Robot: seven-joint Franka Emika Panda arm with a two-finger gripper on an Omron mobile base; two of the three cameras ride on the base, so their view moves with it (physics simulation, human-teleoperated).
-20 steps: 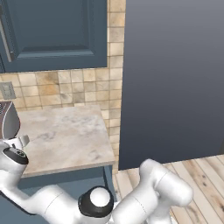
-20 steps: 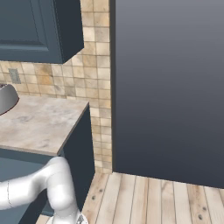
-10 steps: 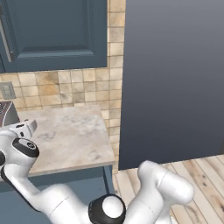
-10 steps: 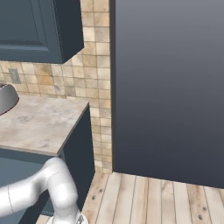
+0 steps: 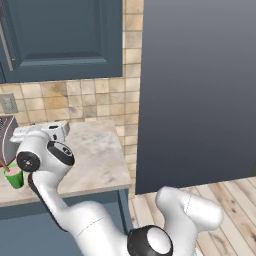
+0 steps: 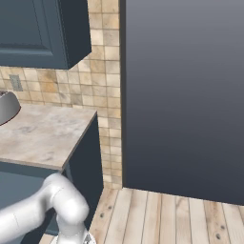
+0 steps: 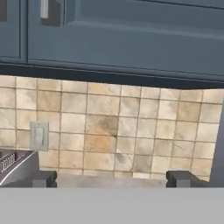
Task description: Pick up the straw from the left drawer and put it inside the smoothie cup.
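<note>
The small green smoothie cup (image 5: 14, 178) with pink contents stands on the counter at the far left of the left base view, in front of the toaster. A thin orange-brown straw (image 5: 4, 165) leans out of its top toward the frame's left edge. My white hand (image 5: 44, 131) hovers above and to the right of the cup and faces the tiled wall. In the hand view my gripper (image 7: 113, 179) is open, its two dark tips far apart with nothing between them. I cannot make out the left drawer.
A silver toaster (image 5: 5, 136) (image 6: 6, 107) (image 7: 14, 168) sits at the counter's left end, below a wall outlet (image 7: 38, 136). Blue upper cabinets (image 5: 60, 35) hang over the beige counter (image 5: 97, 160). A tall dark panel (image 5: 200, 90) stands to the right, above wooden flooring (image 6: 162, 219).
My arm has risen from low at the left to above the counter, and the elbow has swung right. The jaws stayed wide apart. The cameras did not move.
</note>
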